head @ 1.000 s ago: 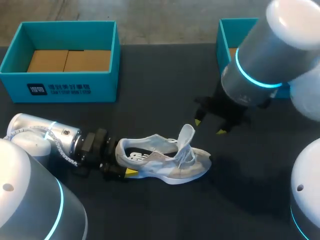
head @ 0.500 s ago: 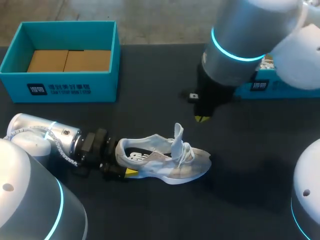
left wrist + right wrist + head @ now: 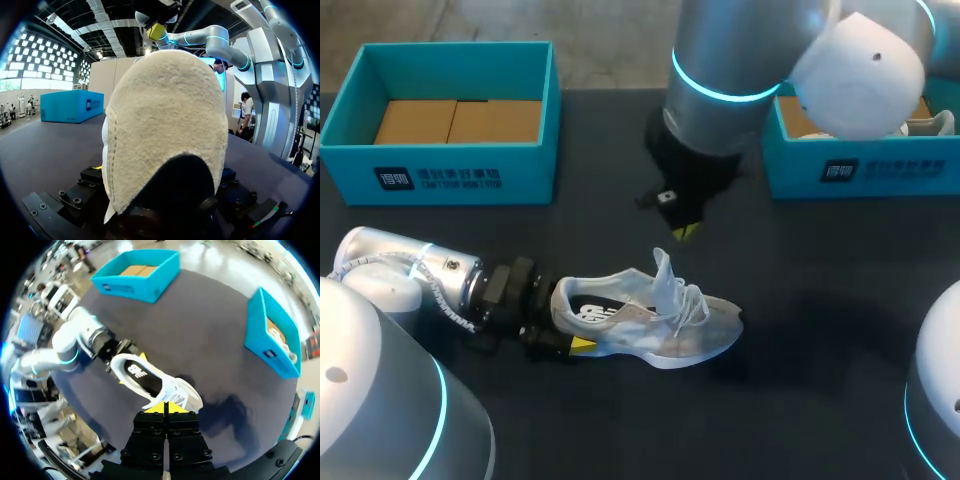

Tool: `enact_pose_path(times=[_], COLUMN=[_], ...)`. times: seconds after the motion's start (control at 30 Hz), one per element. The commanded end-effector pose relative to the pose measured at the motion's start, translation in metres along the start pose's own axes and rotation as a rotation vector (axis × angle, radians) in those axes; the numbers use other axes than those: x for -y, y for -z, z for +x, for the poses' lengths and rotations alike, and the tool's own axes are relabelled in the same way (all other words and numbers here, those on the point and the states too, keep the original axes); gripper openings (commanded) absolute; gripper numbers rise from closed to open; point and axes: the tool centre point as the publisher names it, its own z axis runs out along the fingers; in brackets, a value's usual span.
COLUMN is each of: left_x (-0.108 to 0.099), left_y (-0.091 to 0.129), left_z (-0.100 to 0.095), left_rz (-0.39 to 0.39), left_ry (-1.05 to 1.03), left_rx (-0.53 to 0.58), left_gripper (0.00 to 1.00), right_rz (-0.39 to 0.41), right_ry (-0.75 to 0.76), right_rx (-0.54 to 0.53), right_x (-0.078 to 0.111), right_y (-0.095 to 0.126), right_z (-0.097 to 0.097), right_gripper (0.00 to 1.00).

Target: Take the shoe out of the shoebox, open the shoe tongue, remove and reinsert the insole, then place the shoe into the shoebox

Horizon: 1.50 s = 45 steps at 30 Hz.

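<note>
The white shoe (image 3: 650,325) lies on its sole on the dark table (image 3: 620,420), with its tongue (image 3: 663,268) standing up. Our left gripper (image 3: 568,318) clamps the heel from two sides. Our right gripper (image 3: 684,231) hangs just above the tongue, its fingertips pressed together and holding nothing.
</note>
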Motion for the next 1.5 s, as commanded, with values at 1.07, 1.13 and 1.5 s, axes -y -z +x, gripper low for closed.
enact_pose_path(times=[1.07,1.13,1.5], left_x=[-0.002,-0.002,-0.002], left_y=[0.001,0.001,0.001], left_z=[-0.001,-0.001,-0.001], left_rz=[0.001,0.001,0.001], left_ry=[0.000,0.000,0.000], left_rx=[-0.001,-0.001,-0.001], left_gripper=[0.00,0.00,0.00], right_rz=[0.126,0.118,0.129], right_ry=[0.571,0.601,0.728], right_rx=[0.169,0.172,0.106], right_x=[-0.025,-0.024,-0.027], right_y=[-0.009,-0.014,-0.062], right_z=[0.072,0.076,0.090], right_gripper=[0.00,0.00,0.00])
